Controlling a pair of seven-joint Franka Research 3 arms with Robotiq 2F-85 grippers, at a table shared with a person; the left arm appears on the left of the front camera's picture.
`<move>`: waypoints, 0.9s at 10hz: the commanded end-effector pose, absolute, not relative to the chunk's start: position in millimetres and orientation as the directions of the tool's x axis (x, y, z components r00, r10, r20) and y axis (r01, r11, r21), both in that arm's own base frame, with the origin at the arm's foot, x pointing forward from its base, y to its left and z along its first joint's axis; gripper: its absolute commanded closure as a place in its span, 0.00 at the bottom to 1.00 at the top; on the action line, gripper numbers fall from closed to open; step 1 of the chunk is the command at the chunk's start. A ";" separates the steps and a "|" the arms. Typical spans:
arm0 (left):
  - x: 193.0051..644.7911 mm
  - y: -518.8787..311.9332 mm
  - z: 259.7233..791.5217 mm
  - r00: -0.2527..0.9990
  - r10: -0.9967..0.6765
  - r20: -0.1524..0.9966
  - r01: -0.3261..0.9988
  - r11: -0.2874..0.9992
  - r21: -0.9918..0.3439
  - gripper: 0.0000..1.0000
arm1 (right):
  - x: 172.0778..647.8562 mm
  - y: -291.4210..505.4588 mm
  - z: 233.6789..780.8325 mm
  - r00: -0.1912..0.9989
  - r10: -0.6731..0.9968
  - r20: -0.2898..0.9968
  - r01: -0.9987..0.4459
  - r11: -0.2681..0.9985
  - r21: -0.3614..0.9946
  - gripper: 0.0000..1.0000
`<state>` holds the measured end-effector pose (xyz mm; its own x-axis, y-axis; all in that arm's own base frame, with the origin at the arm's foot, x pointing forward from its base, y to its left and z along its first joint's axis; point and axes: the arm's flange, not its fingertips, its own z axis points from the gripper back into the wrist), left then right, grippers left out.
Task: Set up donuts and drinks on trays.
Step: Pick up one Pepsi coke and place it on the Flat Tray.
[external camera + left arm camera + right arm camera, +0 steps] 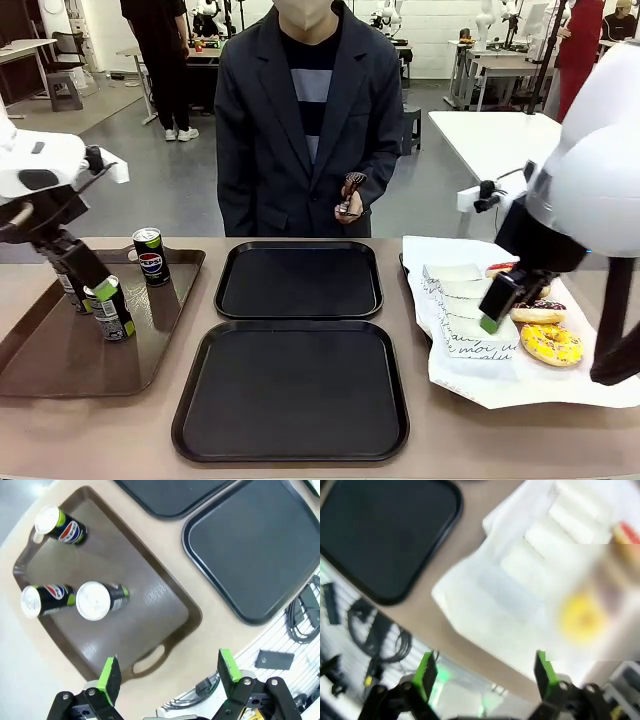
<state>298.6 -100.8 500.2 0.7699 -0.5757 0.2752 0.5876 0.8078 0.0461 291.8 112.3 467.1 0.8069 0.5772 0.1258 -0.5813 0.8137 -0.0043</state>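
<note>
Donuts (551,344) lie on white paper (520,385) at the right of the front view, just beside paper sleeves (462,305), with the yellow-iced one nearest the lower right. Three soda cans (100,600) stand upright on the brown tray (150,592) at left. Two black trays (291,390) are mid-frame, one behind the other. My left gripper (168,672) is spread wide and holds nothing, above the brown tray's handle end. My right gripper (485,675) is also spread wide with nothing between the fingers, over the paper's edge. That view is blurred.
</note>
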 end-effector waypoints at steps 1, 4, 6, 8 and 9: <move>308.5 -108.4 493.8 0.759 -0.581 0.293 0.593 0.803 0.056 0.00 | 304.1 120.6 463.4 0.794 0.583 0.173 -0.587 0.809 -0.028 0.00; 298.9 -102.3 500.2 0.768 -0.578 0.278 0.588 0.807 0.053 0.00 | 307.3 78.9 465.6 0.871 0.442 0.213 -0.488 0.825 0.285 0.00; 326.5 -37.8 486.8 0.866 -0.276 0.417 0.445 0.807 -0.389 0.00 | 320.1 -1.2 445.6 0.947 0.183 0.264 -0.312 0.721 0.619 0.00; 337.6 37.5 469.7 0.917 0.049 0.395 0.243 0.716 -0.654 0.00 | 314.8 -79.8 416.4 0.973 -0.055 0.225 -0.156 0.562 0.812 0.00; 344.2 69.4 461.8 0.920 0.171 0.352 0.164 0.647 -0.744 0.00 | 310.9 -108.6 401.8 0.971 -0.132 0.197 -0.104 0.510 0.854 0.00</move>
<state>331.1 54.1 470.2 0.9245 -0.0442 0.3786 0.2731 0.7696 -0.5772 305.4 -97.4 418.4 0.9745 0.0125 0.2242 -0.1788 0.6471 0.7411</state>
